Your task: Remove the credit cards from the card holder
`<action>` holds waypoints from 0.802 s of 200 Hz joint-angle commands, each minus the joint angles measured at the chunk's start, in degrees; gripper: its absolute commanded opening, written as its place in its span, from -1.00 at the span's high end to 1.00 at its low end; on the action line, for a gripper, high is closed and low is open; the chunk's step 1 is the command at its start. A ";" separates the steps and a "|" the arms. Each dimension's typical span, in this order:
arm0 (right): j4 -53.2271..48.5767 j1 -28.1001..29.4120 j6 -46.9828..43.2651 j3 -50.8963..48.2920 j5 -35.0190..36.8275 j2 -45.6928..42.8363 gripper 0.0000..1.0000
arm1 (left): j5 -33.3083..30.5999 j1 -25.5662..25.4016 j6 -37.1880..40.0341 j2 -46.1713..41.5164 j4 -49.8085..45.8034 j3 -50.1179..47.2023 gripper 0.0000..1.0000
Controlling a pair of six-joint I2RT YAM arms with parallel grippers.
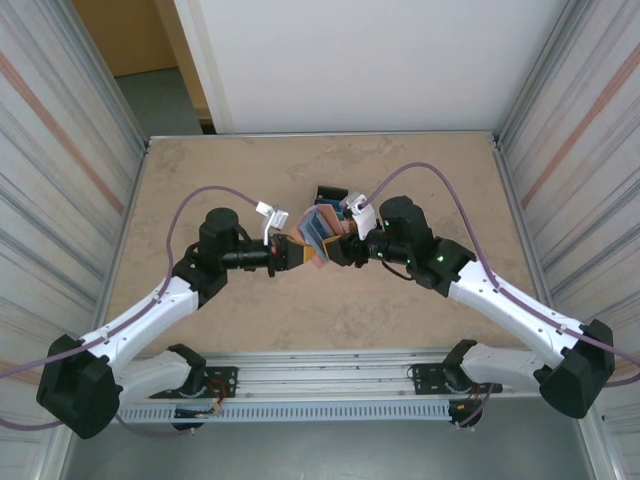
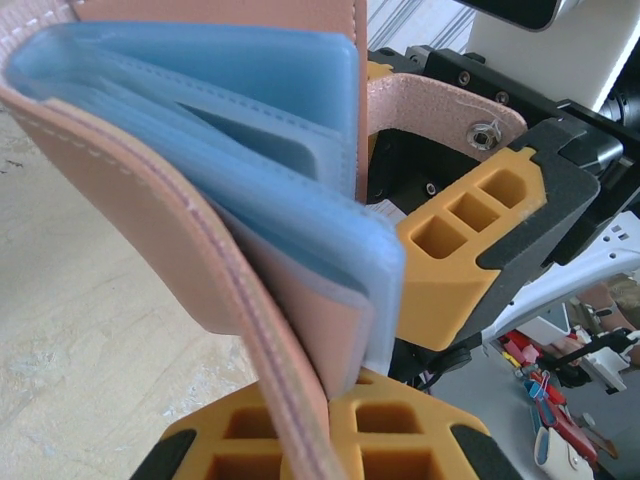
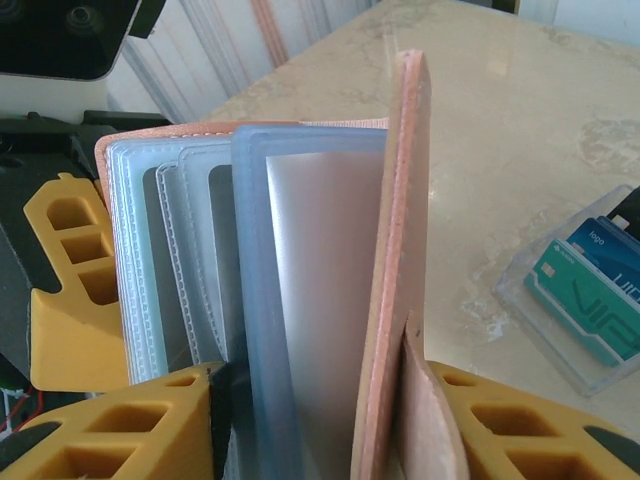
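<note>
The card holder point(image 1: 318, 238), salmon-brown outside with blue-grey sleeves, hangs fanned open above the table's middle between both grippers. My left gripper point(image 1: 290, 255) is shut on one salmon cover point(image 2: 200, 250), its orange fingers pinching the edge point(image 2: 335, 400). From the other side, my right gripper point(image 1: 335, 248) point(image 3: 320, 400) straddles the other cover point(image 3: 400, 250), the closing tab and a blue sleeve point(image 3: 270, 300). Whether a card sits in the sleeves I cannot tell. Teal and blue credit cards point(image 3: 590, 290) lie in a clear case on the table.
The clear case point(image 1: 330, 195) lies just beyond the grippers. Corrugated metal walls point(image 1: 60, 150) close in the marble-look table point(image 1: 250, 330) on the left and right. A metal rail point(image 1: 330, 365) with the arm bases runs along the near edge.
</note>
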 commanded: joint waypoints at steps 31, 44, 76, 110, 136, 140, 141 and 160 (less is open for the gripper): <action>1.83 -1.83 0.32 0.18 -4.30 -1.67 -0.16 | 3.02 -0.88 0.98 -0.53 2.49 1.48 1.00; 2.63 -2.44 0.67 -0.53 -6.11 -2.50 -0.19 | 3.18 -0.91 1.09 -0.63 2.59 1.51 1.00; 4.49 -4.43 1.66 -2.40 -9.77 -4.48 -0.27 | 3.18 -0.86 1.19 -0.91 2.76 1.49 1.00; 5.15 -5.43 2.34 -2.78 -11.02 -4.21 -0.28 | 3.36 -0.98 1.18 -0.83 2.85 1.61 1.00; 5.27 -5.48 2.43 -2.68 -10.79 -3.15 -0.28 | 3.78 -0.97 1.25 -1.01 3.09 1.54 1.00; 5.27 -5.51 2.43 -2.65 -10.74 -2.89 -0.28 | 3.82 -1.02 1.34 -1.06 3.11 1.55 1.00; 5.27 -5.49 2.43 -2.67 -10.76 -2.84 -0.28 | 3.86 -0.98 1.35 -1.06 3.11 1.54 1.00; 5.35 -5.56 2.35 -2.42 -11.51 -2.22 -0.36 | 3.89 -0.96 1.44 -1.23 3.03 1.55 1.00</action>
